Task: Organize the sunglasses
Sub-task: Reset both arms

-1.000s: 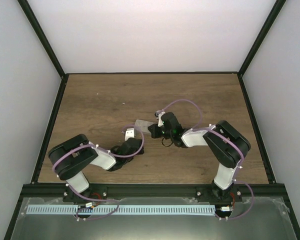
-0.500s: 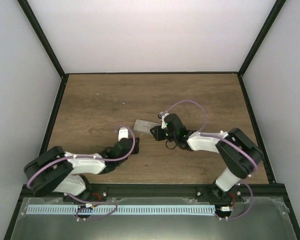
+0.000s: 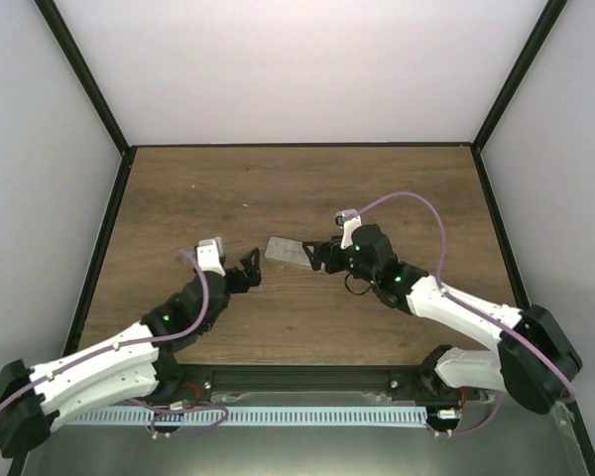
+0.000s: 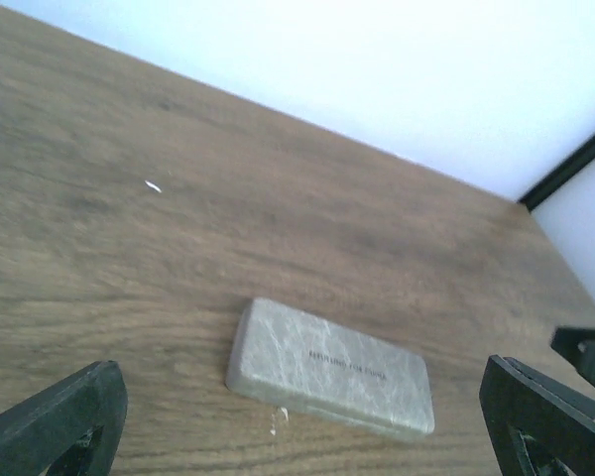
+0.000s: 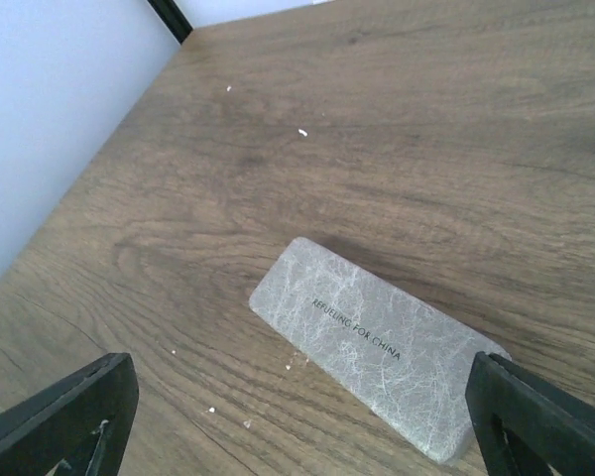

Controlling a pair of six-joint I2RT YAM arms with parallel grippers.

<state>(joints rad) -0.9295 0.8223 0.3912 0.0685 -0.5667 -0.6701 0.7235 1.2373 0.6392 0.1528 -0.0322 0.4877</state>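
grey case (image 3: 288, 251) lay shut between the left end effector (image 3: 248, 274) and the nearer right end effector (image 3: 324, 256), both spread wide, long axis aimed rightward, sunglasses nowhere visible

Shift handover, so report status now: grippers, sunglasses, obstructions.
Left gripper open, right gripper open, both off the grey case. Case closed on table; sunglasses not in sight. No obstruction seen.

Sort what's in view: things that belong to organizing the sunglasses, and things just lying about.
Belongs to the job: grey case, shut, lying flat on the table; left tool, open; right tool, open. The sunglasses themselves are not in sight.

Just lying about: small white specks scattered on the wood.
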